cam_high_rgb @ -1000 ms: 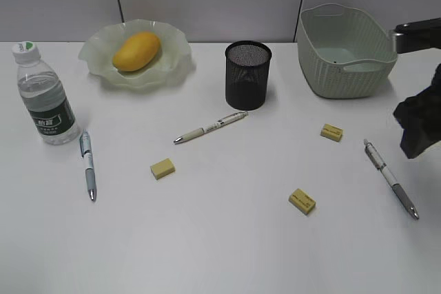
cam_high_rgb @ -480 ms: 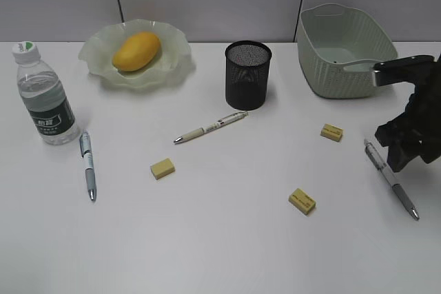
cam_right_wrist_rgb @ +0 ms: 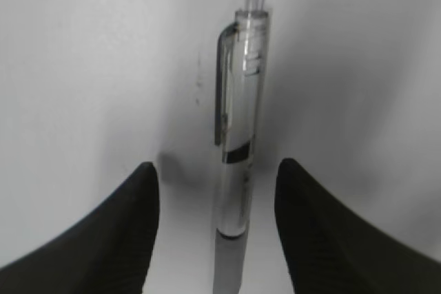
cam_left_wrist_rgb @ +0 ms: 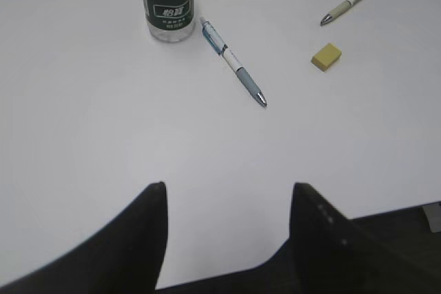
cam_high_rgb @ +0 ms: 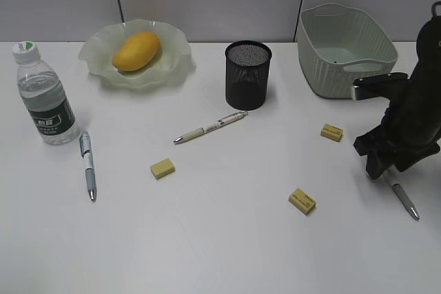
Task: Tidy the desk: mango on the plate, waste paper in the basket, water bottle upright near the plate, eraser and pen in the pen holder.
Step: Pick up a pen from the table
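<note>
straddling the right-hand pen (cam_right_wrist_rgb: 238, 170), the right tool (cam_right_wrist_rgb: 217, 191) sits low over the desk (cam_high_rgb: 227, 239) with its jaws apart on either side of the barrel and not yet touching it, so nothing is gripped. in the exterior view that pen (cam_high_rgb: 402, 197) lies by the right edge, its upper half hidden under the right tool (cam_high_rgb: 380, 164). the left tool (cam_left_wrist_rgb: 227, 204) hangs open and empty above bare desk, well apart from the blue pen (cam_left_wrist_rgb: 233, 71) and the water bottle (cam_left_wrist_rgb: 166, 1).

the main risk, as i judge it, is the closing: the barrel is round and smooth, so a pinch that lands off-centre could roll it sideways or flick it out, perhaps off the near desk edge. pads pressed too low might scrape the desk; a grip near one end would let the pen droop and snag the rim of the pen holder (cam_high_rgb: 248, 74).

the mango (cam_high_rgb: 136, 50) is already on the plate (cam_high_rgb: 176, 53), the bottle stands upright, and three erasers, the nearest (cam_high_rgb: 331, 132), lie loose. the basket (cam_high_rgb: 344, 60) shows no paper that i can make out.
</note>
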`<state>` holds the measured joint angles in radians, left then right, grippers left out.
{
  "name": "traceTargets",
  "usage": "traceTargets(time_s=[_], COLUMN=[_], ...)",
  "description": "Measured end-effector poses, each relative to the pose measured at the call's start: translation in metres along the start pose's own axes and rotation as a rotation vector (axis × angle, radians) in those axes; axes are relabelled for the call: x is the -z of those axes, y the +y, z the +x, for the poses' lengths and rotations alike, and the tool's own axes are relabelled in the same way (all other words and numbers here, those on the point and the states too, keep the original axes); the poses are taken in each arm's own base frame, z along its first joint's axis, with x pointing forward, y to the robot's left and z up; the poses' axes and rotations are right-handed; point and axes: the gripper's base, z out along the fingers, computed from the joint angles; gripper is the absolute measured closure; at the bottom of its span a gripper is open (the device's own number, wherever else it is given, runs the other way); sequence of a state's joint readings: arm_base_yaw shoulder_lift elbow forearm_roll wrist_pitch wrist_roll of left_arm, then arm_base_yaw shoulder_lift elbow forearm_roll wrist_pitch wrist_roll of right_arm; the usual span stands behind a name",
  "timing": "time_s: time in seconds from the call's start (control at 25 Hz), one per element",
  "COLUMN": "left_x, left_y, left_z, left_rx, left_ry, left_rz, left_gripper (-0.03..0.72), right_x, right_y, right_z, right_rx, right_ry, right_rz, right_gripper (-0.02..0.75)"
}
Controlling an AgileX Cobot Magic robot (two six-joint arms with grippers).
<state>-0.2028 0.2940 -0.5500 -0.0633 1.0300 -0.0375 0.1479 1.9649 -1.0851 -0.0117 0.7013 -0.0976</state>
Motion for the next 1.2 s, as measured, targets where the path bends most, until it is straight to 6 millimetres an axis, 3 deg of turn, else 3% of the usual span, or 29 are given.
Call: traceTargets(time_s=[0.52,0.6,0.72,0.88,1.0,1.2], left_x=[0.0,0.0,0.0,0.0,0.0,0.0], left_y=[0.0,0.0,0.0,0.0,0.0,0.0], left_z=[0.0,0.0,0.0,0.0,0.0,0.0], left_rx=[0.0,0.0,0.0,0.0,0.0,0.0], left_ry=[0.0,0.0,0.0,0.0,0.0,0.0], left_rz=[0.0,0.0,0.0,0.0,0.0,0.0], left_gripper=[0.26,0.26,0.26,0.26,0.26,0.26], right_x=[-0.016,-0.016,-0.015,-0.012,0.003,0.066], right_y=[-0.002,-0.002,0.0,-0.001,0.003,0.028], right_z=[-0.013,-0.013,-0.014,-0.017,-0.02,-0.029], right_rx=[0.008,0.005,-0.001,0.009,0.022,0.074], right_ry=[0.03,0.034,0.046,0.072,0.056,-0.131], right_rz=[0.004,0.001,-0.007,-0.002,0.0,-0.006], right_gripper=[0.421,0.464,0.593,0.598,0.598,0.598])
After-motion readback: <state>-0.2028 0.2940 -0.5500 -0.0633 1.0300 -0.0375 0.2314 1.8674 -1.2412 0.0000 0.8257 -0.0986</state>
